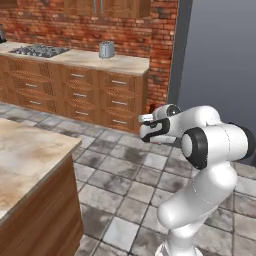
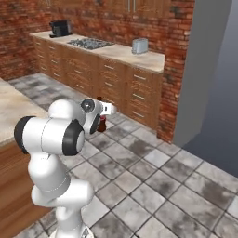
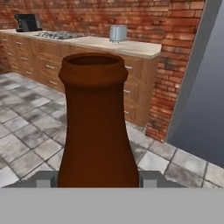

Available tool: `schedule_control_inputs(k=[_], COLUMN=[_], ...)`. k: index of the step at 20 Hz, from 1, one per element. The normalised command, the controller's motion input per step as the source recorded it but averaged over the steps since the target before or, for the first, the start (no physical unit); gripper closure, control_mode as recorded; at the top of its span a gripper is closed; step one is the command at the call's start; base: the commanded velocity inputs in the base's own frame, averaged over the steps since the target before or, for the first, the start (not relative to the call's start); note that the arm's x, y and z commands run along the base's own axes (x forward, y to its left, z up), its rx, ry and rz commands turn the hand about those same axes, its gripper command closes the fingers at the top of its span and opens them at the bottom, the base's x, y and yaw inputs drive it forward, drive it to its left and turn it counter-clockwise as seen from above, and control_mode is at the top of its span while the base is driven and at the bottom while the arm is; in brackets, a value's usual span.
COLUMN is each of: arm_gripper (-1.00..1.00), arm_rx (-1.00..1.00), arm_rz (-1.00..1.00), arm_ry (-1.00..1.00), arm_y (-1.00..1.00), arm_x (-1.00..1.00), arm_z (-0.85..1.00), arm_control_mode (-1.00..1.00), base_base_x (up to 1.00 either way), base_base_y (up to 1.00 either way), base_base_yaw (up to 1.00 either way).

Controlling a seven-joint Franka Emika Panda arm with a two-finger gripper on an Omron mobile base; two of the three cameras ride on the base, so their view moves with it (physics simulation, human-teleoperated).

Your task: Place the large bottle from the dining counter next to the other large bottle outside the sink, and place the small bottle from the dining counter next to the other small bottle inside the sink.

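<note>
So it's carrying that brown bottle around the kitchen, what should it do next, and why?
Probably keep the gripper shut on the brown bottle and drive on toward the sink. The bottle is held up in the air over the tiled floor, away from the dining counter, and what lies ahead is a cabinet counter with a stove and toaster, no basin.

This is a home kitchen. A red brick wall (image 2: pixel 93 21) backs a run of wooden drawer cabinets (image 1: pixel 95 97) under a beige counter (image 2: pixel 116 52), which carries a gas hob (image 2: pixel 90 43), toaster (image 2: pixel 140 45) and coffee machine (image 2: pixel 59 28). Grey stone tiles (image 2: pixel 153 186) cover the floor.
</note>
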Motion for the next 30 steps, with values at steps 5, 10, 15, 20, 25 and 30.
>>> schedule_control_inputs(k=[5,10,15,20,25,30], arm_gripper=[1.0,1.0,1.0,1.0,1.0,1.0], arm_rx=[0.0,0.0,0.0,0.0,0.0,0.0], arm_rz=[0.0,0.0,0.0,0.0,0.0,0.0], arm_ry=[0.0,0.0,0.0,0.0,0.0,0.0], arm_y=[0.0,0.0,0.0,0.0,0.0,0.0], arm_x=[0.0,0.0,0.0,0.0,0.0,0.0], arm_z=[0.0,0.0,0.0,0.0,0.0,0.0], arm_control_mode=[1.0,1.0,1.0,1.0,1.0,1.0], base_base_x=[1.0,1.0,1.0,1.0,1.0,1.0], base_base_y=[-0.71,-0.72,-0.62,-0.57,-0.43,-0.14], base_base_yaw=[0.41,0.41,0.41,0.43,0.41,0.23])
